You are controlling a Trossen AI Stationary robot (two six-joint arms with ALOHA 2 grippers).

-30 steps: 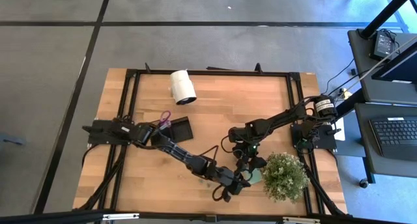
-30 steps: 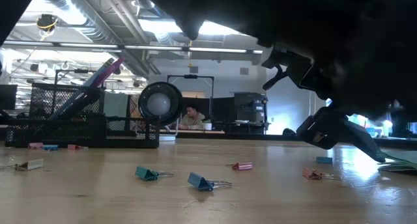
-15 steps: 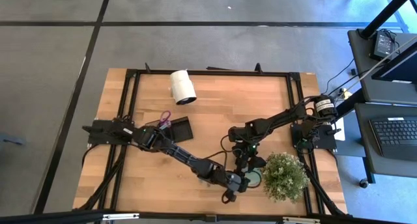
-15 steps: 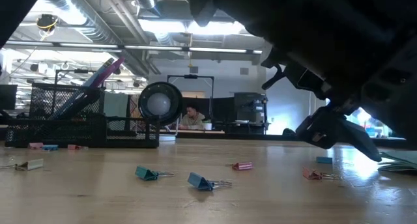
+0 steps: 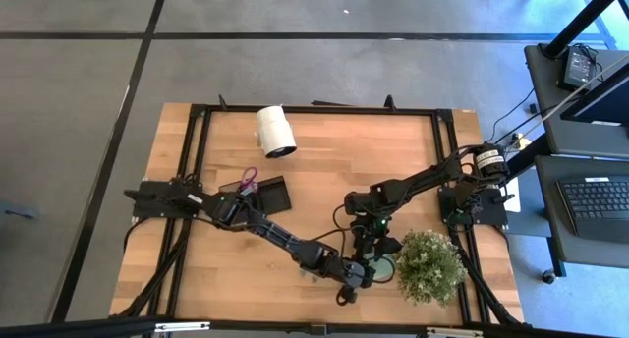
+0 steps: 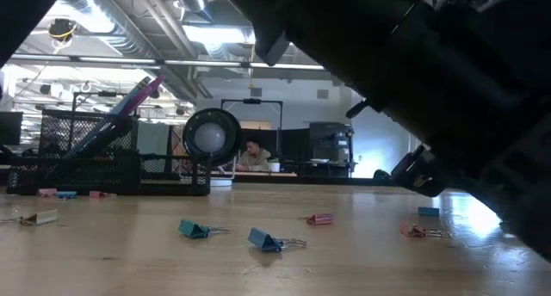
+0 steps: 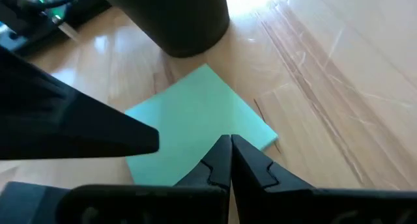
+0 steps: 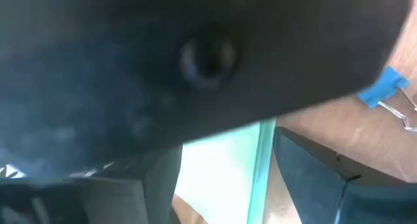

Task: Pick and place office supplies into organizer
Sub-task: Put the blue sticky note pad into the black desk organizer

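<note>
A: Step in hand, as I read it: the sticky pad (image 7: pixel 199 129). Both arms meet at it, lower centre-right of the high view, just left of the plant (image 5: pixel 429 265).

B: Claws?

A: Left gripper (image 7: pixel 229 160) is pressed together, tips meeting in a point right at the pad's near edge in its wrist view. It pinches nothing that I can see. Right gripper (image 5: pixel 367 248) stands spread, and in its own wrist view the pad (image 8: pixel 225 175) lies between the dark fingers, seemingly straddled but not clamped.

B: So what does the next move call for?

A: My judgement: the right jaws need to close on the pad's edges, or the shut left tip has to nudge or lift an edge first. The pad lies flat on the wood, so there is little to grip.

B: Materials?

A: Pad: pale green, square, thin, matte paper with crisp corners. Table (image 5: pixel 324 171): light wood, visible grain, slightly glossy. Organizer (image 5: pixel 270 194): black, rectangular, low-walled, at centre-left of the high view, well apart from the pad; in the low view it reads as mesh. Clips (image 6: pixel 275 241) lie scattered on the wood in the low view, small, coloured, with wire handles.

B: Anything else?

A: White lamp (image 5: pixel 275 132) at upper centre, standing on its base, untouched.
</note>
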